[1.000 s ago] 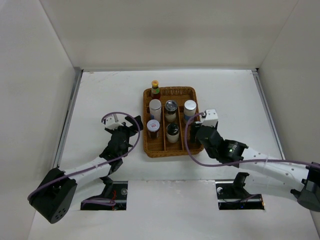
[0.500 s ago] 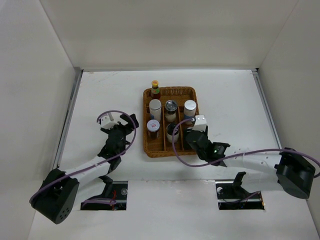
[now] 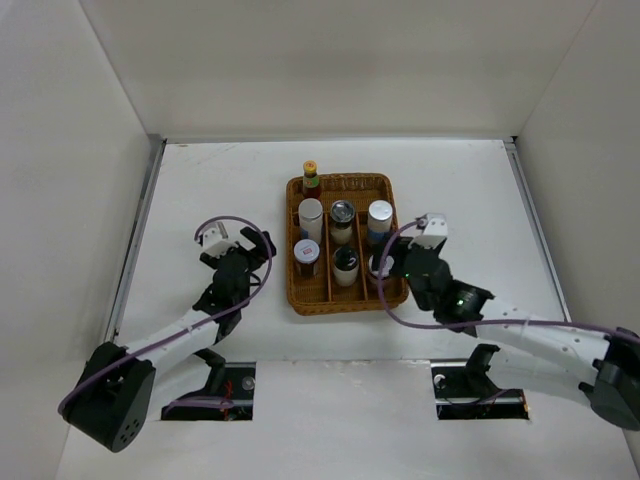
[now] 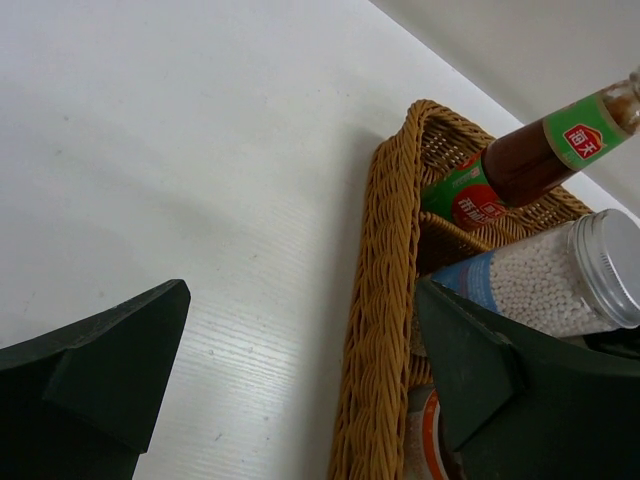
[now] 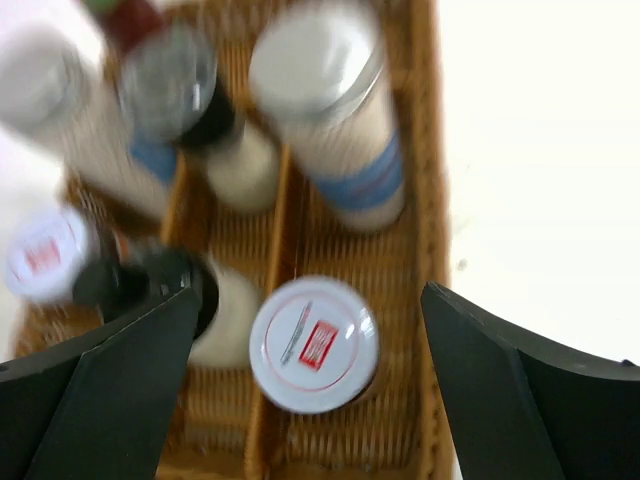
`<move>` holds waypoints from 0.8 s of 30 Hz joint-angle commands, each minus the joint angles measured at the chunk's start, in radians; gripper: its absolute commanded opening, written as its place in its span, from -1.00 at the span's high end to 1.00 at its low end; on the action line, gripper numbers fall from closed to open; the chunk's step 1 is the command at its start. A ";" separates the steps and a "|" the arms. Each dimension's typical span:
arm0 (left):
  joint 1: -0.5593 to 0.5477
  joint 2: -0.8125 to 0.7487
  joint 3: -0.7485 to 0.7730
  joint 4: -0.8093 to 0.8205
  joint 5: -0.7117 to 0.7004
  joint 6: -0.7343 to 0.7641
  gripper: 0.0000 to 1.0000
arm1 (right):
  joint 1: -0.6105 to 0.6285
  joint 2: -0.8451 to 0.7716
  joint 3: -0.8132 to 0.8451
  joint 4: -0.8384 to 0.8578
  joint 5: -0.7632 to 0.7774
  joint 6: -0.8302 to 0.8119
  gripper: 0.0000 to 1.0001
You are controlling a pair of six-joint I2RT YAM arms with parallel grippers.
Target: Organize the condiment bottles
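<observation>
White table [image 3: 220,180] between pale walls [image 3: 300,60]. The right gripper [image 5: 310,300] has just sprung wide, letting go of a white-lidded jar [image 5: 313,345], which stands untouched below it in the near right compartment of the wicker tray [image 3: 345,181]. With the other six bottles [image 3: 343,215] already inside, sorting looks complete. The right arm reaches in from the right, wrist angled down. The left gripper [image 3: 243,265] hangs open and empty beside the tray's left rim.
</observation>
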State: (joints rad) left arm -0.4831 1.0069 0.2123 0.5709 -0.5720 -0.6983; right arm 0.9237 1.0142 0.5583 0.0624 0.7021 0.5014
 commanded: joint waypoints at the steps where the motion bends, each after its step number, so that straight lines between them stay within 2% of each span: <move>1: 0.015 -0.011 0.078 -0.075 0.008 -0.015 -1.00 | -0.123 -0.092 0.031 0.074 0.036 -0.021 -1.00; 4: 0.036 0.025 0.114 -0.147 0.012 -0.023 -1.00 | -0.286 -0.117 0.009 0.155 0.025 0.002 -1.00; 7: 0.048 0.051 0.150 -0.229 0.017 -0.035 -1.00 | -0.445 -0.099 -0.024 0.232 0.014 0.098 -1.00; 12: 0.048 0.064 0.141 -0.258 0.021 -0.066 -1.00 | -0.627 -0.036 -0.083 0.281 -0.116 0.284 -1.00; 17: 0.041 0.062 0.124 -0.237 0.049 -0.067 -1.00 | -0.667 0.000 -0.190 0.384 -0.161 0.413 -1.00; 24: 0.050 0.102 0.159 -0.230 0.086 -0.063 -1.00 | -0.652 0.070 -0.224 0.482 -0.185 0.433 -1.00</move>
State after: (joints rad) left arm -0.4389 1.0920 0.3275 0.3161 -0.5098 -0.7521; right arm 0.2630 1.0637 0.3260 0.4145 0.5522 0.8928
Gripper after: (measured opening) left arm 0.997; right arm 0.999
